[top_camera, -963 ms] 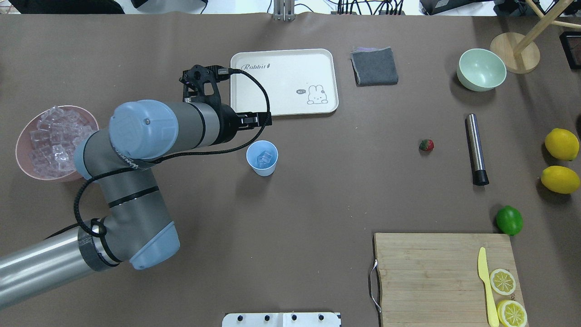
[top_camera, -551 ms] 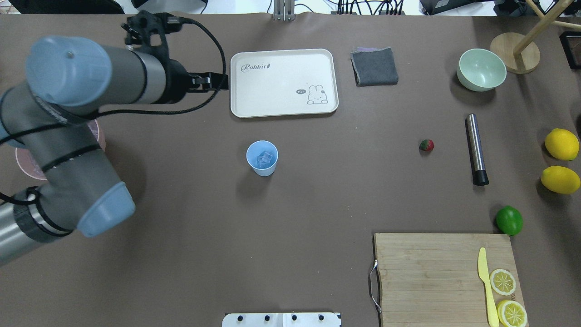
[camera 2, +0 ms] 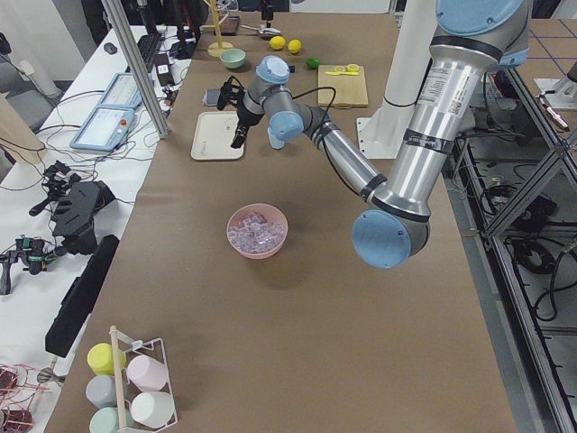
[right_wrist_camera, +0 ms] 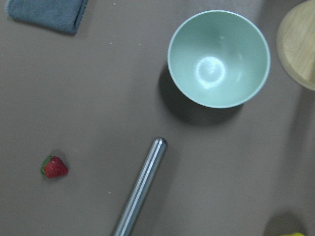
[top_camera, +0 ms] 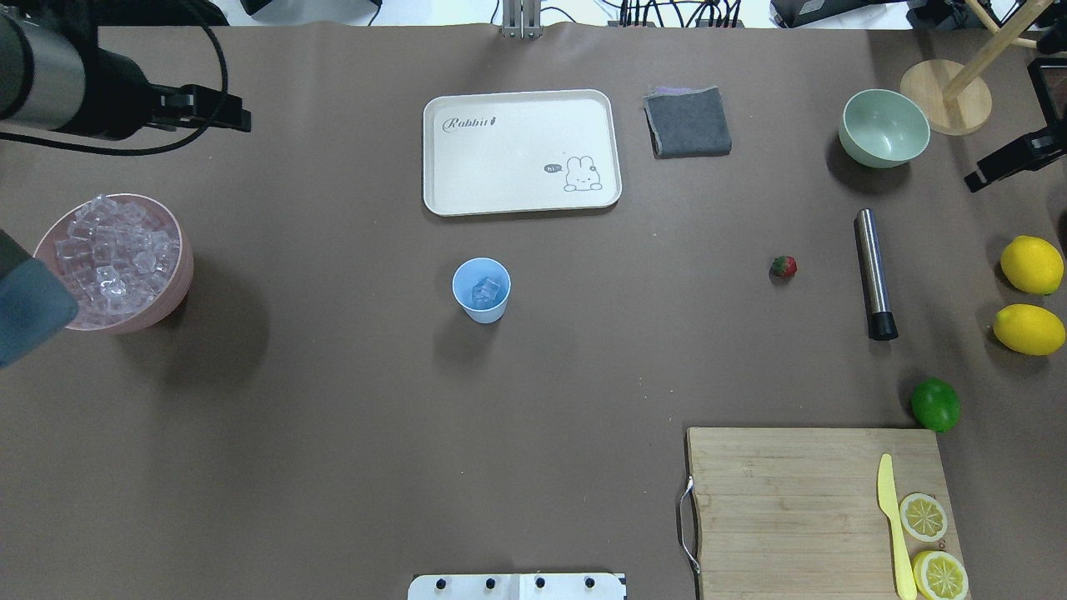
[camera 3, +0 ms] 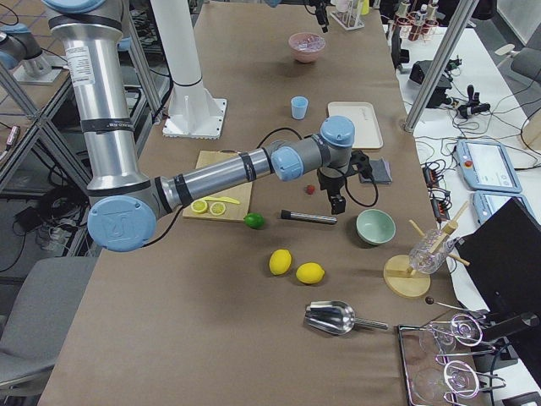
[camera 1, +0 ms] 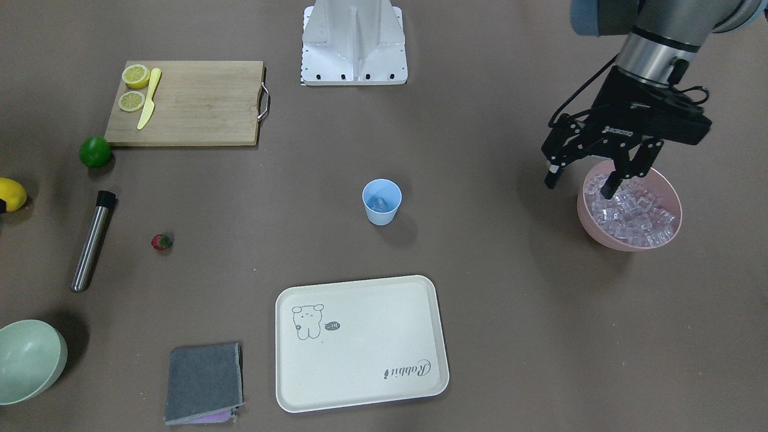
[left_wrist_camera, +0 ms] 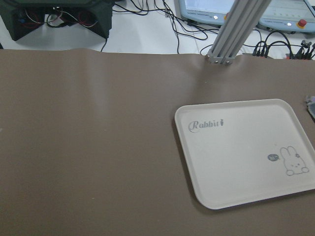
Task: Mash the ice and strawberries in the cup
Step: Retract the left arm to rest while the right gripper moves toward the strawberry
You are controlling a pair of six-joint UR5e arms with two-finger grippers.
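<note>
The light-blue cup [top_camera: 481, 289] stands mid-table with an ice cube [top_camera: 484, 291] inside it. More ice [camera 1: 630, 210] fills a pink bowl [camera 1: 624, 245] at the robot's left. The small red strawberry [top_camera: 783, 267] lies alone on the table, and the right wrist view shows it too [right_wrist_camera: 54, 167]. My left gripper [camera 1: 579, 186] hangs raised beside the pink bowl, open, with nothing between its fingers. The right gripper [camera 3: 338, 205] points down near the strawberry; it is open.
A steel muddler [top_camera: 874, 271] lies right of the strawberry, with a pale green bowl [top_camera: 884, 127] behind it. A white tray [top_camera: 521, 152] and a grey cloth [top_camera: 688, 122] sit at the back. Lemons [top_camera: 1032, 264], a lime [top_camera: 934, 404] and a cutting board [top_camera: 821, 508] occupy the right.
The left arm has swung from beside the cup to the back left, uncovering the pink bowl. A black part of the right arm has come in at the right edge.
</note>
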